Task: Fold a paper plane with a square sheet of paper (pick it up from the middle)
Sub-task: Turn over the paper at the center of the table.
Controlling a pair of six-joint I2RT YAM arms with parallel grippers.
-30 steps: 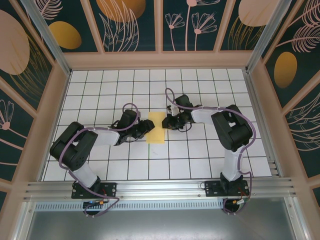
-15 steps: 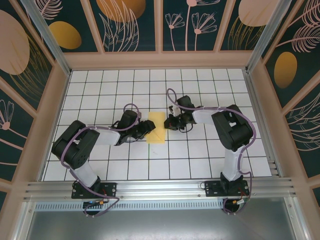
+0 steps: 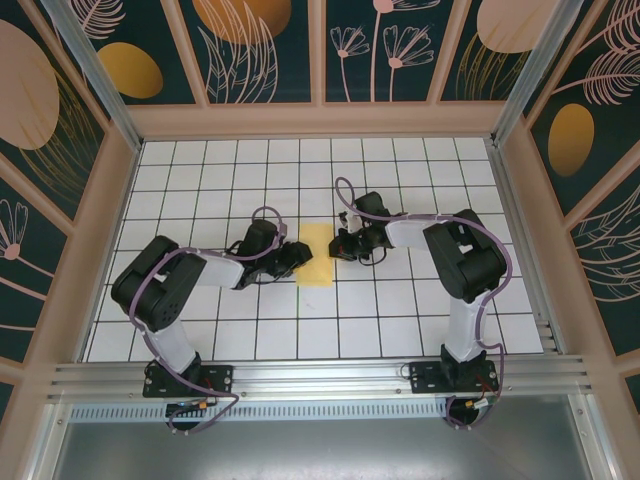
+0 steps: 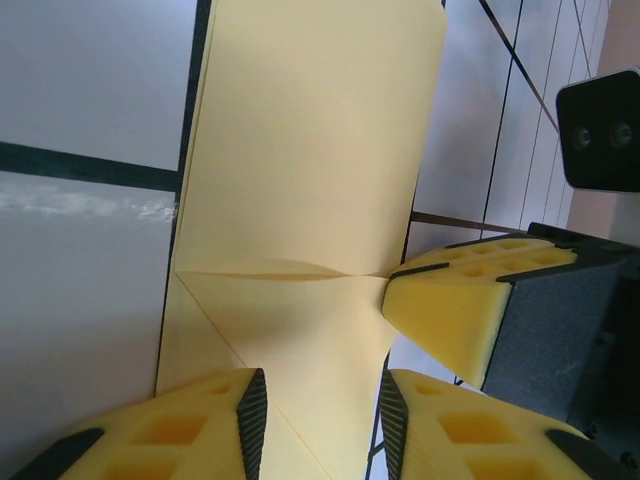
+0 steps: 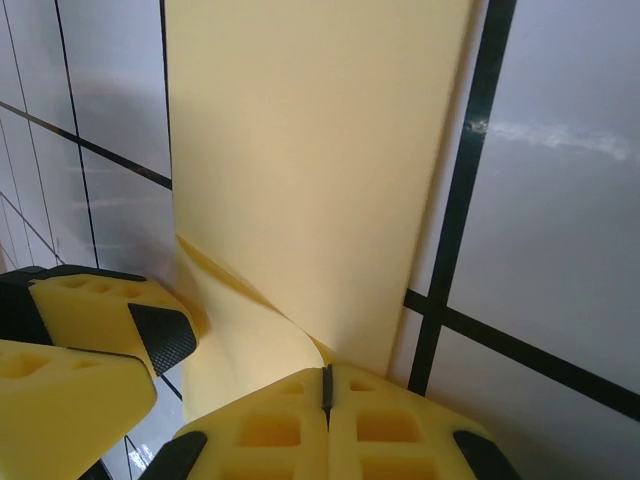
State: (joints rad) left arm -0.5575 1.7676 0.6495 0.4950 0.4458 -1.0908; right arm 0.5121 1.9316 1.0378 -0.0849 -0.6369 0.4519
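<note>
The right gripper [image 5: 325, 395] has its yellow fingers pressed together on the near edge of the square sheet of paper [image 5: 310, 150] — a raised fold runs up to their seam. The paper lies on the gridded white worktop [image 5: 560, 260]; the left gripper [image 5: 140, 352] sits at its lower-left edge.

Count:
- 1 sheet of paper [image 3: 315, 257], yellow, creased
- 2 arms: left arm [image 3: 170, 288], right arm [image 3: 462, 255]
- 2 tools: left tool [image 3: 296, 255], right tool [image 3: 337, 244]
- 2 yellow fingers [image 4: 205, 428] per tool, 4 total
- 1 bench [image 3: 400, 312], white grid
- 1 wrist camera [image 4: 600, 130] seen from the left wrist
</note>
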